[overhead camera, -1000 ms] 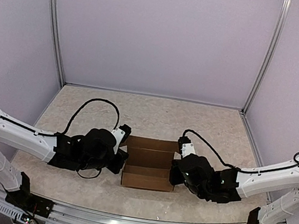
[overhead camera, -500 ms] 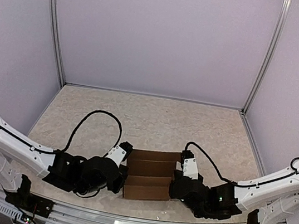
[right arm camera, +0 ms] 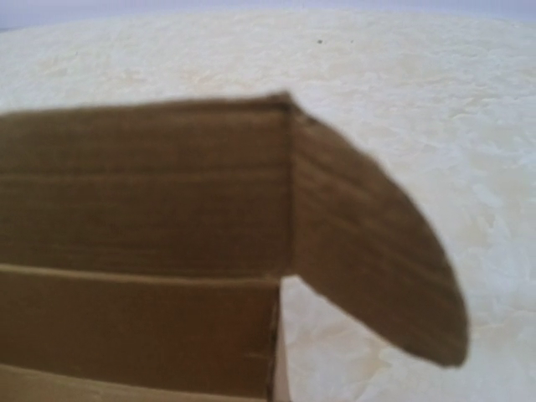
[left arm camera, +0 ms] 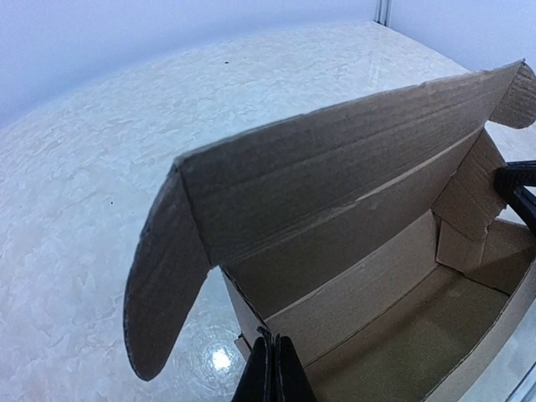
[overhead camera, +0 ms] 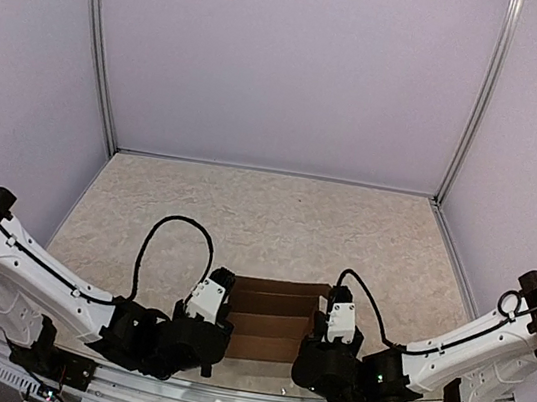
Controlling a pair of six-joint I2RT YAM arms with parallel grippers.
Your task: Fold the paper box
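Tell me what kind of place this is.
Probably a robot test cell in a lab: plain pale panels framed by aluminium posts enclose a speckled table, where the left arm and right arm flank one paper box.

No readable text, label, brand, number or sign anywhere

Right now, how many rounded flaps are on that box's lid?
2: one rounded brown cardboard flap at the lid's left end, another at its right; more may be hidden.
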